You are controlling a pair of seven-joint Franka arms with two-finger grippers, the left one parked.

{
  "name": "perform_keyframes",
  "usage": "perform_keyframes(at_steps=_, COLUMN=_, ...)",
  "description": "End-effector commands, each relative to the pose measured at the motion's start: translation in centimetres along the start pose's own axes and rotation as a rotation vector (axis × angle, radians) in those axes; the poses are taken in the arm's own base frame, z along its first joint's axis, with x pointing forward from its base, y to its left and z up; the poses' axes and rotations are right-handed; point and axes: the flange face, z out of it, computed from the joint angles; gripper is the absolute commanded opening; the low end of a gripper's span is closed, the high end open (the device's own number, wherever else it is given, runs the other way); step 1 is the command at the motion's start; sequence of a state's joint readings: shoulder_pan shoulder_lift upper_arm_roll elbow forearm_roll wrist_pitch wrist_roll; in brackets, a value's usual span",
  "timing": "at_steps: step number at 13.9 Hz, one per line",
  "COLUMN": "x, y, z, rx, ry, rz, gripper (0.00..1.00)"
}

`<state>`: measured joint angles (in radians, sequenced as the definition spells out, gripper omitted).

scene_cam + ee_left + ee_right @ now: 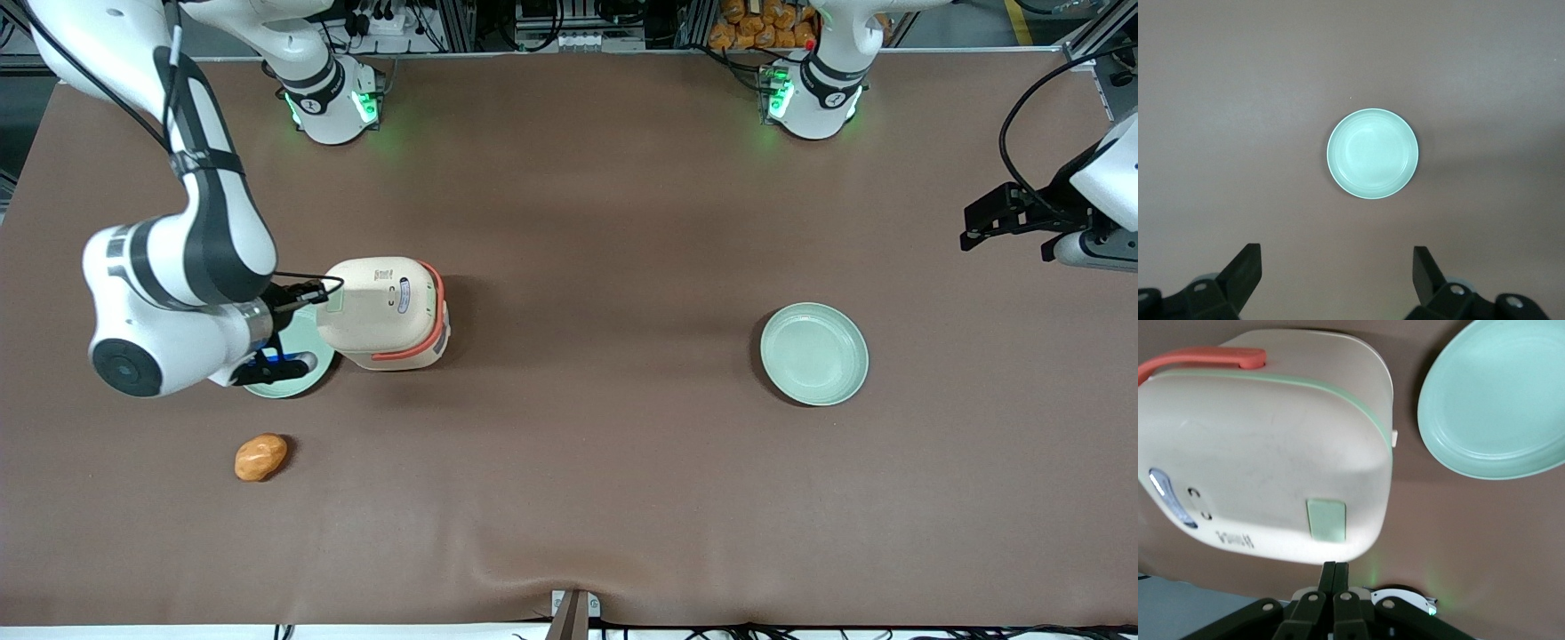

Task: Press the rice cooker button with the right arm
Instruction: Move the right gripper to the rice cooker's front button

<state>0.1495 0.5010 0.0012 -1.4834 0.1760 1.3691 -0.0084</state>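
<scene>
- Plainly, from the front view, the rice cooker (384,313) sits on the brown table (605,462) toward the working arm's end, and the right arm (182,284) has its wrist low beside it, over a pale green plate (307,372) that touches or nearly touches the cooker's base. The gripper (313,293) points down at a slant toward the cooker's lid edge, where a small green button (334,304) shows. That button lies straight ahead of the fingertips, just beside them. An orange bread-like lump (260,457) lies nearer the camera, and a second plate (813,353) sits well apart toward the parked arm's end.

- From the left wrist view, only that second plate (1372,153) on bare table shows; the cooker is out of sight.

- From the right wrist view, the gripper (1335,572) has its two fingers pressed together into one narrow tip, holding nothing. The green button (1326,519) sits directly in line with that tip, near but not yet touching, on the cream lid (1265,447). I'd judge a short straight push forward should land on it.
</scene>
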Motion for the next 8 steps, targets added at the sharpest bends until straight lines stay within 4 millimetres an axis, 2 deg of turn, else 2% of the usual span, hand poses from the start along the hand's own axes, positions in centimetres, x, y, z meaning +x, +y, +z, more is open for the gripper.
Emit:
perform_keyframes(at_steps=1, x=0.8, y=-0.6, z=0.2, rx=0.007, ry=0.008, rz=-0.008, gripper=0.00)
perform_keyframes(at_steps=8, x=2.2, y=-0.4, z=1.8, rx=0.005, ry=-0.011, rz=-0.005, gripper=0.00)
